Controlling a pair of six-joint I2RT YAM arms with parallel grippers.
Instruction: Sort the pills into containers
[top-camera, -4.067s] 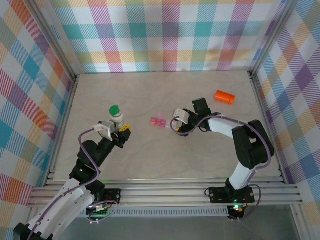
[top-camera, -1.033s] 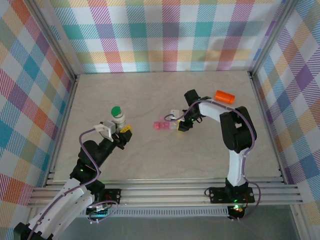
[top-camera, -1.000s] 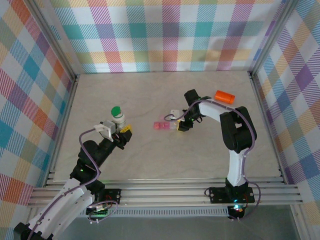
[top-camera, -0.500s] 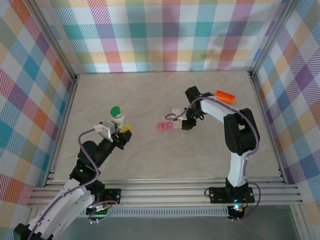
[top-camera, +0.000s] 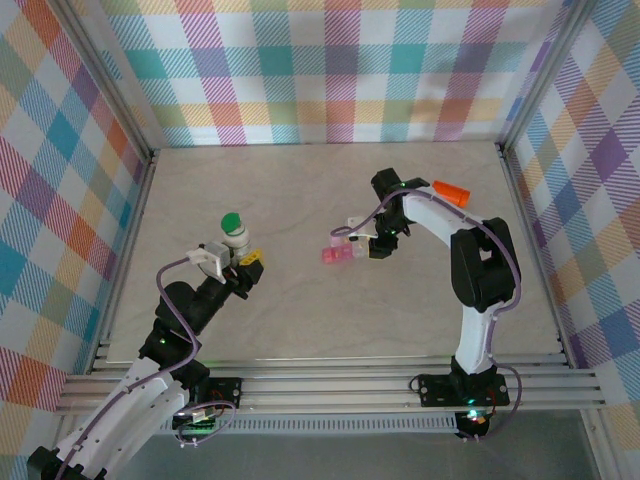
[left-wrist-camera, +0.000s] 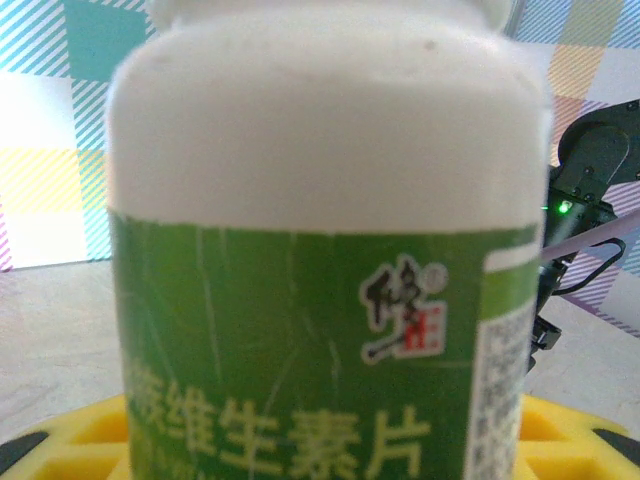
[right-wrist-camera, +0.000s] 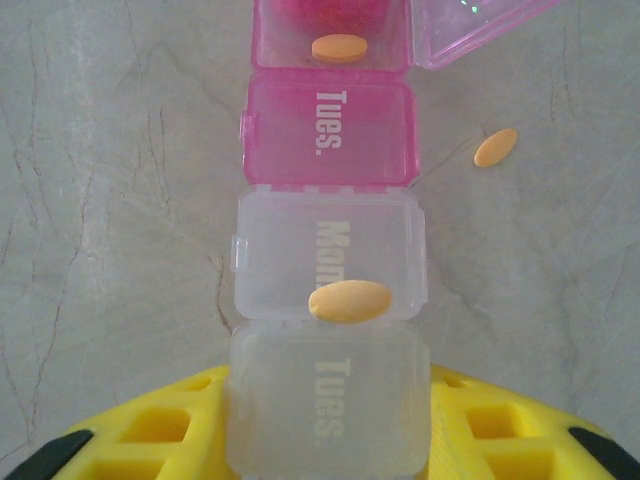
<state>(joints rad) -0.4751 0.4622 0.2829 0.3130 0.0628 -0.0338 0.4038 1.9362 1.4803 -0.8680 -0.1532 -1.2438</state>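
Overhead camera looks down; only the right wrist camera hugs the shared table.

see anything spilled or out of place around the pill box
Yes. One orange pill lies loose on the table beside the pink Tues compartment of the pill organizer, and another rests on top of the closed clear Mon lid instead of inside. A third sits properly in the open pink compartment.

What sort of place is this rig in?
Likely a lab test booth: plaid cloth walls on a metal frame, a left arm and right arm bolted at the table edge, with a pill box, white bottle and orange vial as props.
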